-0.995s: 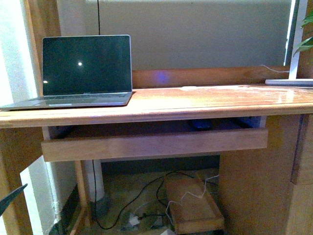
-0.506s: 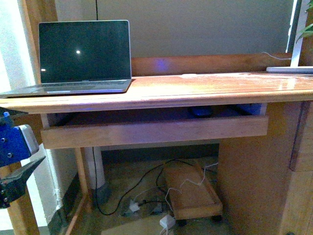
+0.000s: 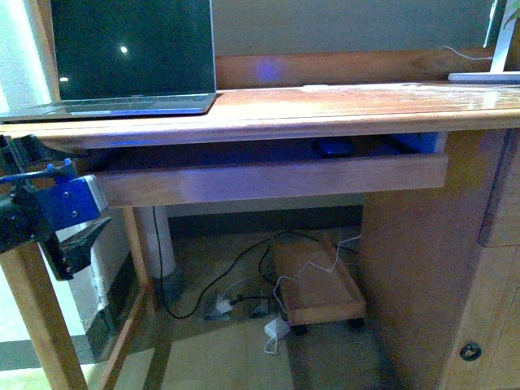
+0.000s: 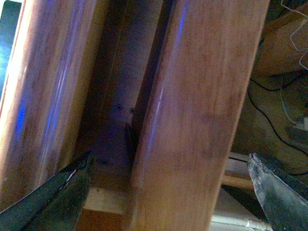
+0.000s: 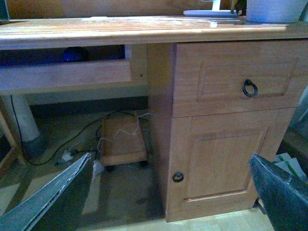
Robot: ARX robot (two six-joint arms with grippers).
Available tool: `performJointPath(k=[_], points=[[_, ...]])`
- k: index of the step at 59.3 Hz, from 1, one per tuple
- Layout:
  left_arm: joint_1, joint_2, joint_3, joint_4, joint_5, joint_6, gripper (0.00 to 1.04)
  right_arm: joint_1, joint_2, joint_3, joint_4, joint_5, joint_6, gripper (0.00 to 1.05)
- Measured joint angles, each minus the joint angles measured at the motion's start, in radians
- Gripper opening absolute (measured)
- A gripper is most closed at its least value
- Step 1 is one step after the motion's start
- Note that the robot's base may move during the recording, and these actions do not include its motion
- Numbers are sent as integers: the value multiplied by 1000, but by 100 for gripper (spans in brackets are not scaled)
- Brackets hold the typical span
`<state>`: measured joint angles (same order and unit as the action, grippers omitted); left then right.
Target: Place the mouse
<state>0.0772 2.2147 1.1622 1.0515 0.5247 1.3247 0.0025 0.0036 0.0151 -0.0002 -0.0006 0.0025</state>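
Looking along the counter (image 3: pixel 341 101), we find the mouse (image 3: pixel 335 147) lying in the pull-out tray (image 3: pixel 268 179) just beneath the top, towards the tray's right end and behind its wooden front board; only its dark, domed upper part shows over that board. Our left claw (image 4: pixel 169 159) hangs by the tray's left end, below the laptop (image 3: pixel 134 57), with its two dark fingers (image 4: pixel 57 192) spread wide and nothing between them but the view of the tray's front board. Our right claw (image 5: pixel 171 158) is just as widely spread and empty, well apart from the mouse, and faces the counter's cupboard door (image 5: pixel 226 159) and the drawer with the ring handle (image 5: pixel 250 88). Cables (image 3: pixel 219 284) lie on the floor under the counter beside a low wheeled board (image 3: pixel 313 284).
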Motion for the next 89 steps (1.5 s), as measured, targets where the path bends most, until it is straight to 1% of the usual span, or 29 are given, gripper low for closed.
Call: performJointPath(k=[14,20,23,28,29,31,35,39,46,55,59,60,62,63,66,67,68,69,70,71,74,77,79,80,82,89], points=[[-31,81,104,-82,-5,24,97,0,0,0,0,0,0,97],[-47,95,143,-138,-39,34,97,0,0,0,0,0,0,97],[-56,86,152,-213,-82,37,97,0,0,0,0,0,0,97],[-76,-4,132,-457,-138,33,97,0,0,0,0,0,0,97],[-82,-33,123,-523,-161,14,97,0,0,0,0,0,0,97],[-91,-72,109,-609,-177,-28,97,0,0,0,0,0,0,97],[-104,-132,74,-703,-185,-82,97,0,0,0,0,0,0,97],[-116,-208,10,-774,-158,-137,97,0,0,0,0,0,0,97],[-147,-324,-110,-819,-91,-208,97,0,0,0,0,0,0,97],[-224,-473,-253,-842,-24,-382,97,0,0,0,0,0,0,97],[-259,-537,-310,-807,5,-527,97,0,0,0,0,0,0,97],[-264,-547,-320,-799,9,-539,97,0,0,0,0,0,0,97],[-279,-586,-351,-764,25,-667,97,0,0,0,0,0,0,97],[-282,-595,-358,-755,26,-700,97,0,0,0,0,0,0,97],[-298,-645,-392,-708,20,-871,97,0,0,0,0,0,0,97],[-300,-655,-397,-698,16,-888,97,0,0,0,0,0,0,97],[-304,-676,-407,-682,5,-972,97,0,0,0,0,0,0,97],[-306,-687,-412,-673,-2,-988,97,0,0,0,0,0,0,97],[-309,-711,-420,-658,-21,-1068,97,0,0,0,0,0,0,97],[-311,-724,-424,-652,-32,-1099,97,0,0,0,0,0,0,97],[-314,-810,-443,-653,-101,-1255,97,0,0,0,0,0,0,97],[-316,-872,-461,-665,-153,-1320,97,0,0,0,0,0,0,97],[-320,-935,-486,-687,-210,-1374,97,0,0,0,0,0,0,97],[-320,-950,-494,-694,-216,-1379,97,0,0,0,0,0,0,97],[-320,-1011,-525,-724,-268,-1426,97,0,0,0,0,0,0,97],[-320,-1182,-643,-784,-411,-1472,97,0,0,0,0,0,0,97]])
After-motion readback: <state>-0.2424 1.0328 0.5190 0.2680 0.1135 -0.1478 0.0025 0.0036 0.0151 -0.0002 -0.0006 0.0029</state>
